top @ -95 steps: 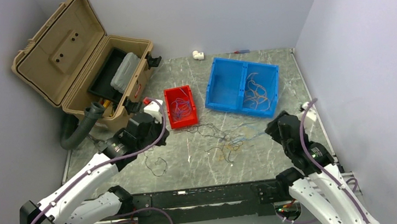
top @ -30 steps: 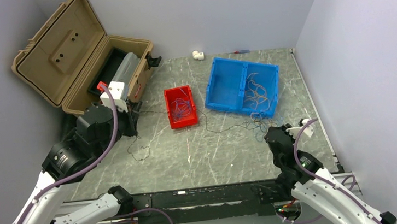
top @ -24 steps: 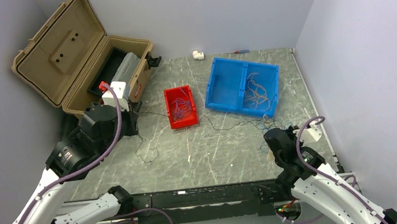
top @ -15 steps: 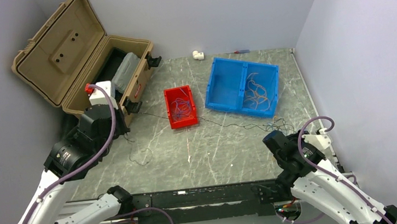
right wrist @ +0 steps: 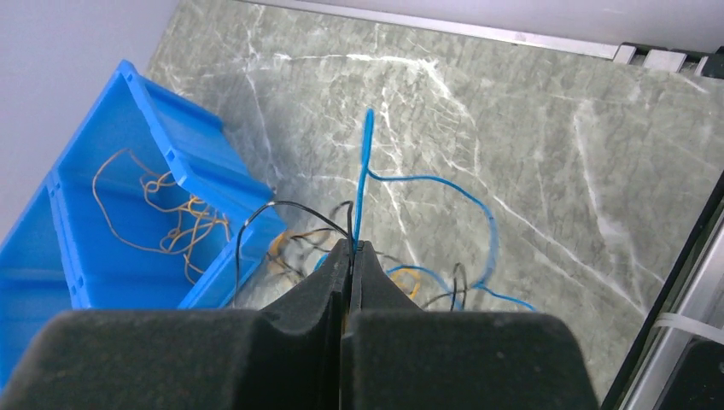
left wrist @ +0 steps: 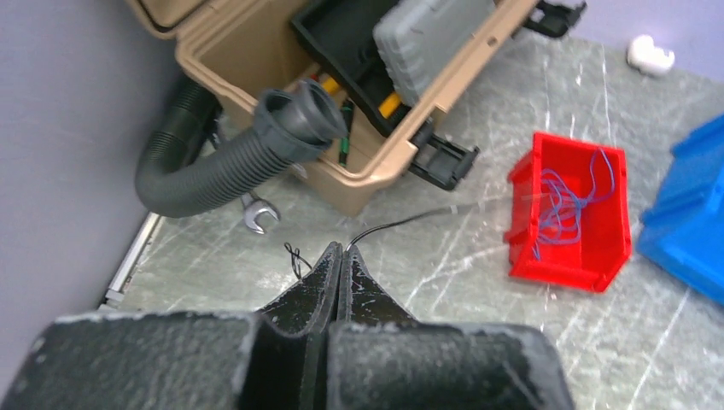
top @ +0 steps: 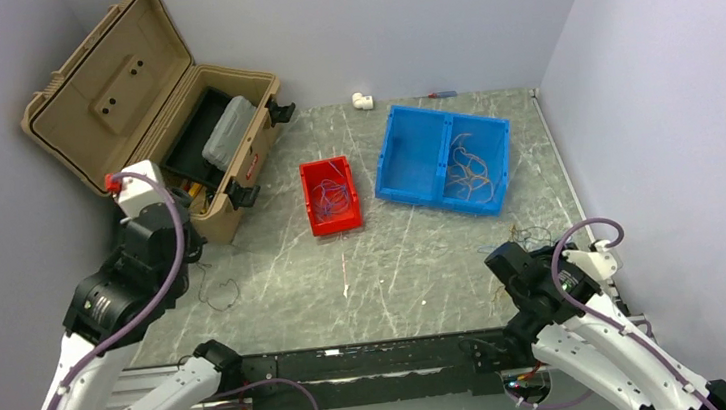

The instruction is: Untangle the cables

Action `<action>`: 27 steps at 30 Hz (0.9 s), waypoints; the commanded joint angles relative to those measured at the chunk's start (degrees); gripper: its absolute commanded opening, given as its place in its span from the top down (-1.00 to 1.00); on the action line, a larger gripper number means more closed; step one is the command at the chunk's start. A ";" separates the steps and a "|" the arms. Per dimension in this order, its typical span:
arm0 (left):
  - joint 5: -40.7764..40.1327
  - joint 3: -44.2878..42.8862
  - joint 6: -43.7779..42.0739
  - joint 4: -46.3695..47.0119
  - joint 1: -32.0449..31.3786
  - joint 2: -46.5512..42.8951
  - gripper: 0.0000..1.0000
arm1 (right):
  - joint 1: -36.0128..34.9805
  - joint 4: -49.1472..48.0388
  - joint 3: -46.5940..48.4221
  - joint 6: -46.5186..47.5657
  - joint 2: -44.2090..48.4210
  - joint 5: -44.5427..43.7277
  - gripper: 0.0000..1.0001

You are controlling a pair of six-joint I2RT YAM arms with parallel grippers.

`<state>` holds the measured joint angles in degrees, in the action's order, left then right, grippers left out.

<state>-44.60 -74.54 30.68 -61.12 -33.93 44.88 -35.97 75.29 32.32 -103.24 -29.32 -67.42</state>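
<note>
Grey marbled tabletop (top: pixel 396 272), with the cables (right wrist: pixel 401 278) knotted just beside the blue bin (right wrist: pixel 183 149).

My right gripper (right wrist: pixel 352 249) pinches a blue strand (right wrist: pixel 364 171) rising out of that knot; my left gripper (left wrist: pixel 340 256) is clenched on a black cable (left wrist: pixel 401 220) near the toolbox (left wrist: pixel 359 179), well apart. I judge the pull should be slow and low, watching the knot, so one strand slides free instead of dragging the whole clump.

Blue cable (right wrist: pixel 365 171), red bin (top: pixel 337 227), tan toolbox (top: pixel 107 89)
</note>
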 commanded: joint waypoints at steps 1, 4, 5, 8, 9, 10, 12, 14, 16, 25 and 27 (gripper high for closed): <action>-5.82 -0.83 0.15 -0.50 1.70 -1.28 1.00 | 0.11 2.19 3.03 1.25 -0.50 -3.67 1.00; -7.14 -1.00 0.97 -1.30 2.44 -0.84 1.00 | 0.11 5.84 3.75 -3.47 -1.74 -3.78 1.00; -5.80 -0.33 -0.20 -0.05 2.58 -1.16 1.00 | 0.11 5.80 4.06 -3.12 -1.93 -3.84 1.00; 5.05 3.84 -5.83 8.72 2.80 -2.83 1.00 | 0.12 -4.21 4.28 9.98 -1.56 -2.83 1.00; 9.30 4.85 -6.74 11.14 2.81 -3.15 1.00 | 0.11 -8.90 4.06 15.76 -1.02 -1.72 1.00; 13.19 5.57 -7.81 13.07 2.82 -3.24 1.00 | 0.11 -14.90 3.61 25.88 -0.30 0.11 1.00; 18.18 5.81 -7.74 14.91 2.82 -2.83 1.00 | 0.13 -26.25 2.52 38.53 1.60 5.60 1.00; 24.14 5.67 -9.16 17.39 2.76 -1.68 1.00 | 0.13 -36.00 1.15 51.99 3.49 12.50 1.00; 29.00 3.59 -10.11 17.03 2.72 0.83 1.00 | 0.10 -41.74 -0.06 58.50 4.89 19.87 0.98; 46.94 -6.89 -12.56 14.28 2.51 10.53 1.00 | 0.12 -43.95 0.16 64.24 1.43 27.01 -0.80; 49.53 -10.80 -13.07 12.56 1.91 13.40 1.00 | 0.11 -45.54 0.61 67.35 0.34 29.74 -0.84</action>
<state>-5.30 -77.97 19.92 -48.16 -31.38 55.07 -35.88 34.81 31.88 -44.05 -26.85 -43.70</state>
